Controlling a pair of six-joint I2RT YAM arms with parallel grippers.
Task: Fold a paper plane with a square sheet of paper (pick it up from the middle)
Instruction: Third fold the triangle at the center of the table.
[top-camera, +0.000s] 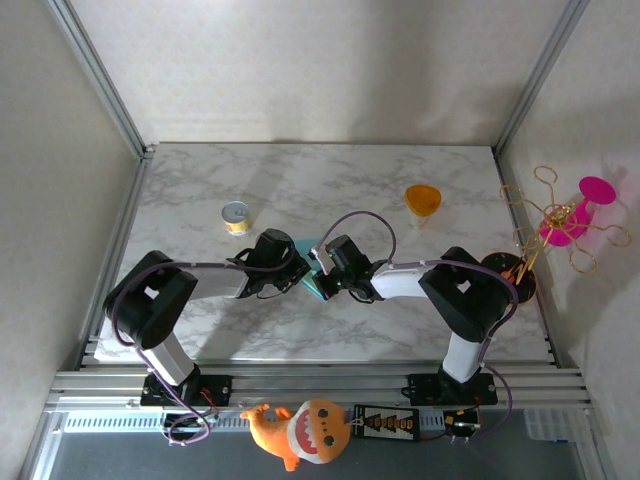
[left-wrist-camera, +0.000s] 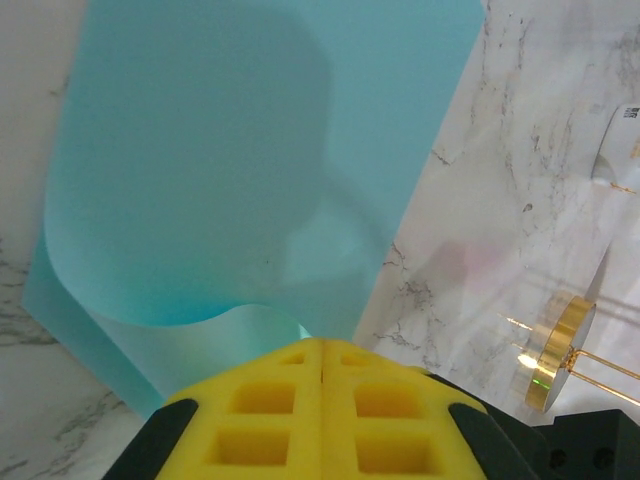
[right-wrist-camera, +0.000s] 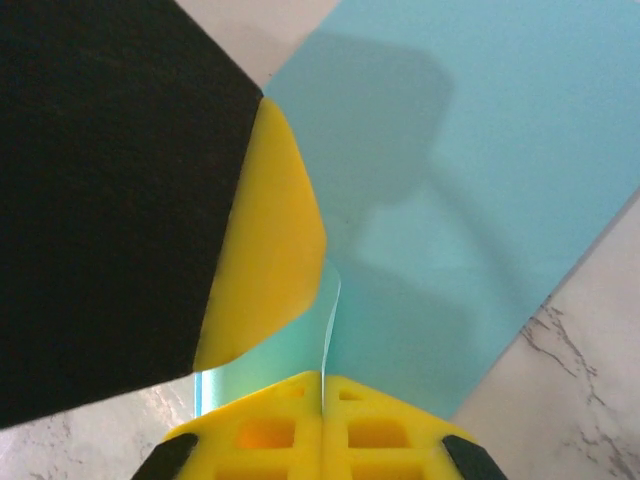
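Together, left claw (left-wrist-camera: 322, 346) and right claw (right-wrist-camera: 322, 378), both clamped onto the teal sheet (left-wrist-camera: 200, 150).

One teal paper sheet (left-wrist-camera: 220, 150), one yellow can (top-camera: 236, 217), and apparently one orange cup (top-camera: 422, 200).

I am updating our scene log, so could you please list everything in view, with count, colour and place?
sheet of paper: one, teal-blue, table centre, curled up between the two grippers
can: one, yellow with silver top, farther back, left of the paper
cup: one, orange, farther back, right of the paper
wire ornament: one, gold and pink, past the table's right edge
plush toy: one, orange, in front of the arm bases
table: one, white marble
left gripper: one, yellow fingers, shut on the paper
right gripper: one, yellow fingers, shut on the paper's edge
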